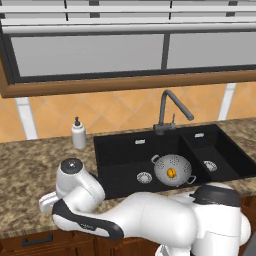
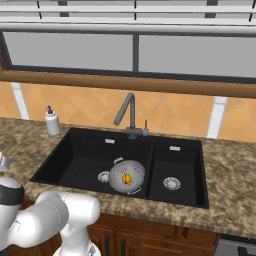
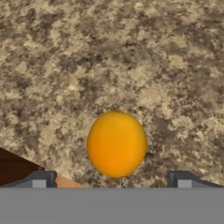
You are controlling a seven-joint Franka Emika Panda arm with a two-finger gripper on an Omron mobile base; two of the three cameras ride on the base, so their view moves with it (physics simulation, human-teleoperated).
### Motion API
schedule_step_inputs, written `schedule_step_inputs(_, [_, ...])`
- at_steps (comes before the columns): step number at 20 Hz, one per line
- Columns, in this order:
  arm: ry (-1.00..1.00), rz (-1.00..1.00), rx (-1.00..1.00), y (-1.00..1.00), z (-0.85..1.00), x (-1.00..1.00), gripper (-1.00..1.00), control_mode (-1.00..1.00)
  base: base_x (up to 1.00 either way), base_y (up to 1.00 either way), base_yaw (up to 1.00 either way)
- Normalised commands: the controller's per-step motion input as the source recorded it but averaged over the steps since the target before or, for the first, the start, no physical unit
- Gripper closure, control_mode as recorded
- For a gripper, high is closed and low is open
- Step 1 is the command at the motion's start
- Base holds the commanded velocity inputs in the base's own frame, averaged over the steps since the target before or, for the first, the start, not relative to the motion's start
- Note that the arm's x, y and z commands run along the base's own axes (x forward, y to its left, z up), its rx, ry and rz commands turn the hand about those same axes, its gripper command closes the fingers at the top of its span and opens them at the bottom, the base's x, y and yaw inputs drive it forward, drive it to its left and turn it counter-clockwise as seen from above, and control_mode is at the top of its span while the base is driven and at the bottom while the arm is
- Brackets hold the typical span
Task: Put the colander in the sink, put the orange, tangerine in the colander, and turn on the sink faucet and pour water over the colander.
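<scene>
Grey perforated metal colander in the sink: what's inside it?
One small round orange fruit sits at the bottom of the grey perforated metal colander, which stands in the left basin of the black double sink. Orange or tangerine: too small to tell.

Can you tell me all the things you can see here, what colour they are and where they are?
sink: one, black, two basins, set in the counter.
colander: one, grey metal, in the bigger basin beside its drain.
fruit in the colander: one, orange, inside it.
fruit on the counter: one, orange, lying on the speckled stone in front of the end effector.
sink faucet: one, dark grey, behind the sink; no water running.
soap bottle: one, white, on the counter left of the sink.
counter: one, brown speckled stone.
window: one, above the tiled wall.
end effector: one, dark tips, open, above the counter fruit.
</scene>
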Motion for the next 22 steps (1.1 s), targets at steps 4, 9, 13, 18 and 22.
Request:
schedule_step_inputs(4, [0.00, 0.00, 0.00, 0.00, -0.13, 0.00, -1.00, -1.00, 0.00, 0.00, 0.00])
schedule_step_inputs(9, [0.00, 0.00, -0.03, 0.00, -0.21, 0.01, -1.00, -1.00, 0.00, 0.00, 0.00])
schedule_step_inputs(13, [0.00, 0.00, -0.03, 0.00, -0.25, 0.13, -1.00, -1.00, 0.00, 0.00, 0.00])
schedule_step_inputs(18, [0.00, 0.00, 0.00, 0.00, -0.15, 0.19, -1.00, -1.00, 0.00, 0.00, 0.00])
schedule_step_inputs(22, [0.00, 0.00, 0.00, 0.00, -0.11, 0.27, 1.00, -1.00, 0.00, 0.00, 0.00])
